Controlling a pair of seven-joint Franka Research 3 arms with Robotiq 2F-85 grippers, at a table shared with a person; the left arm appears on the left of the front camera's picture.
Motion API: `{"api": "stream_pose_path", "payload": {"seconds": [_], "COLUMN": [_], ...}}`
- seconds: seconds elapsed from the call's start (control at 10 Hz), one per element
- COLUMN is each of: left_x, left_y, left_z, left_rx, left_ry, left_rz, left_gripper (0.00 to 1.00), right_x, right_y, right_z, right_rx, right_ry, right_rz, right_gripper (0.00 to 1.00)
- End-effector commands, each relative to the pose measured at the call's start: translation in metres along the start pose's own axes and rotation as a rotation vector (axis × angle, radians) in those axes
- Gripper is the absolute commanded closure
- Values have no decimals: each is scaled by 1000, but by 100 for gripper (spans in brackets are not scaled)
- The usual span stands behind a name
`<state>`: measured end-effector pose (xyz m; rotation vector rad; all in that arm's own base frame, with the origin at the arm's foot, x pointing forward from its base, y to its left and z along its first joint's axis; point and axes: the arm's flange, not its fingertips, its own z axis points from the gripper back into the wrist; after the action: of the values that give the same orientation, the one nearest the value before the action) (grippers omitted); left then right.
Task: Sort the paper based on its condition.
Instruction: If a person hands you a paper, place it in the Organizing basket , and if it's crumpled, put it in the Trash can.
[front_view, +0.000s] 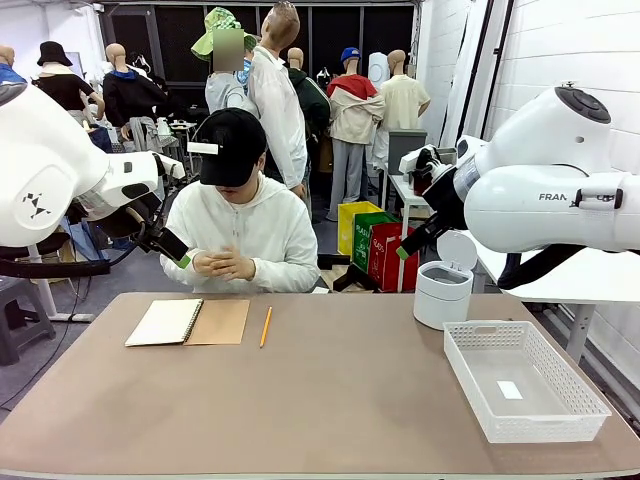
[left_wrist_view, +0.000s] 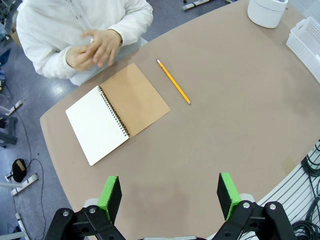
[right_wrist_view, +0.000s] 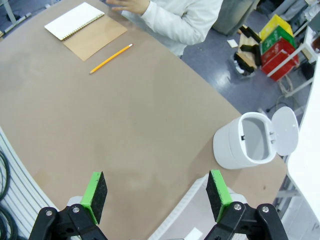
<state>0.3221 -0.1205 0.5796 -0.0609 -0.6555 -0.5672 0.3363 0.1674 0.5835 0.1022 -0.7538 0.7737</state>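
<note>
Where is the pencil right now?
In the front view, the pencil lies left of centre toward the far edge, just right of the open notebook and apart from it.

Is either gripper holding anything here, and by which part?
Nothing is held. The left gripper and the right gripper both hang open above the table, with nothing between their pads.

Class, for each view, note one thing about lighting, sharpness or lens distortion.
Front view: even soft light, table and notebook sharp. Left wrist view: table edge looks bowed, pencil crisp. Right wrist view: similar bowing, bin sharp.
</note>
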Motion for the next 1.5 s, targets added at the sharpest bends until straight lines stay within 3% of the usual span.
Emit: {"api": "stream_pose_path", "payload": {"seconds": [0.0,1.4], "left_x": [0,0], "left_y": [0,0], "left_z": [-1,-1], "left_rx": [-1,-1], "left_ry": [-2,-2], "left_rz": [3,3], "left_gripper": [0,0], "right_x": [0,0], "right_y": [0,0], "right_z": [-1,-1], "right_rx": [4,4], "right_ry": [-1,-1], "right_rz": [-2,-2], "right_gripper": [0,0]}}
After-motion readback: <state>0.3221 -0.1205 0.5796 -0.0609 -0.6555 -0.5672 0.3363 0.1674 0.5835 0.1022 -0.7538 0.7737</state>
